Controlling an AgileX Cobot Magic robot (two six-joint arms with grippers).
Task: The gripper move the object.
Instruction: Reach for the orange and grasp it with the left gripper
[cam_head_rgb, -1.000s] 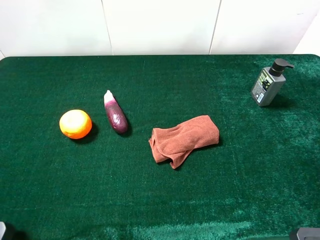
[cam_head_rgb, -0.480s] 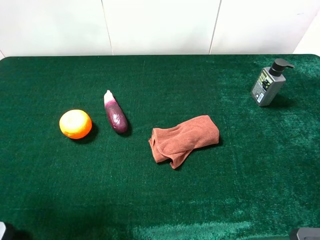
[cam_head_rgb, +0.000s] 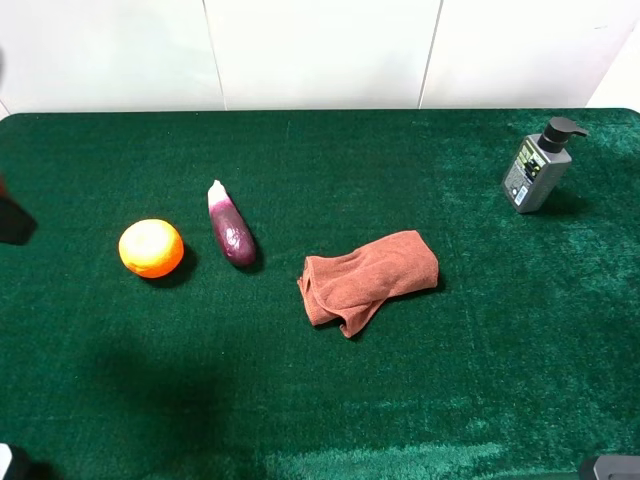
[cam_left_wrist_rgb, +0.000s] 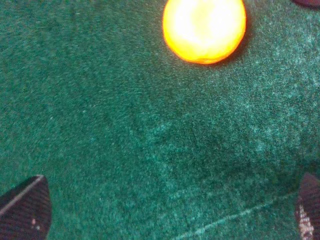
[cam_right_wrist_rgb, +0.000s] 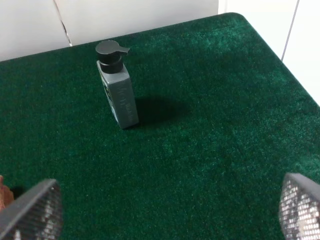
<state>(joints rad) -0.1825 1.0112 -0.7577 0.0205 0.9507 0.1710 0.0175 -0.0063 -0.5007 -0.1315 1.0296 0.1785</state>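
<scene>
While the task looks barely begun, the wide dark-green felt worktop (cam_head_rgb: 320, 400) fills the high view beneath white wall panels (cam_head_rgb: 320, 50). Left of centre sits the object (cam_head_rgb: 151, 247), a glossy orange fruit, untouched. The left gripper (cam_left_wrist_rgb: 167, 215) hangs spread wide, short of it. The right gripper (cam_right_wrist_rgb: 165, 210) is also spread and empty. Grasping, lifting and placing all appear to remain.

Orange fruit (cam_head_rgb: 151, 247), purple eggplant (cam_head_rgb: 231, 228) seemingly white-tipped, rust-brown cloth (cam_head_rgb: 368, 279), grey bottle (cam_head_rgb: 535, 172), green table (cam_head_rgb: 450, 400)
</scene>
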